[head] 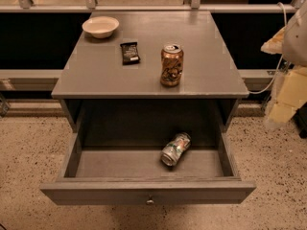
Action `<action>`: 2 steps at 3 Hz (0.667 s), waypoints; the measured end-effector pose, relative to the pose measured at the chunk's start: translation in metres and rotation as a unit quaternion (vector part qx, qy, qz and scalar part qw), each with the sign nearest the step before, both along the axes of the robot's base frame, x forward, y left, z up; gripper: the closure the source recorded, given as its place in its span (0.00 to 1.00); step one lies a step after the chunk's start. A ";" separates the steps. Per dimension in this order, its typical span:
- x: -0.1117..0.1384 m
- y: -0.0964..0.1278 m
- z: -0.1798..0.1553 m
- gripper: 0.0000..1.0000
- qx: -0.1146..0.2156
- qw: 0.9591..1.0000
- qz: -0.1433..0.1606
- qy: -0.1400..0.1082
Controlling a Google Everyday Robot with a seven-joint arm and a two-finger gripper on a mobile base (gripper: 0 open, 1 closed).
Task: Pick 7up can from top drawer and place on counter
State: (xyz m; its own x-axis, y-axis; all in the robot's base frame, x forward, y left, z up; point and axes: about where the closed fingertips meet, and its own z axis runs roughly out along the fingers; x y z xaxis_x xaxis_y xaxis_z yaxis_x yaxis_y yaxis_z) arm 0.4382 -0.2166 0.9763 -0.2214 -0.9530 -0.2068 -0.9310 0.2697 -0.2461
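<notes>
The 7up can, silvery with green and red markings, lies on its side inside the open top drawer, right of the middle, its top facing the front. The drawer is pulled fully out, and its front panel has a small round knob. The grey counter is the cabinet's top, above and behind the drawer. My gripper is a blurred pale shape at the right edge of the view, to the right of the cabinet, above the floor and well away from the can.
On the counter stand a copper-brown can near the front right, a dark snack bar in the middle, and a white bowl at the back left. Speckled floor surrounds the cabinet. A rail and dark panels run behind it.
</notes>
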 end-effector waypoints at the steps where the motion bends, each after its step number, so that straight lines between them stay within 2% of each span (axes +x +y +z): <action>1: 0.000 0.000 0.000 0.00 0.000 1.000 0.000 0.000; 2: 0.003 0.004 -0.005 0.00 -0.002 1.000 0.014 0.007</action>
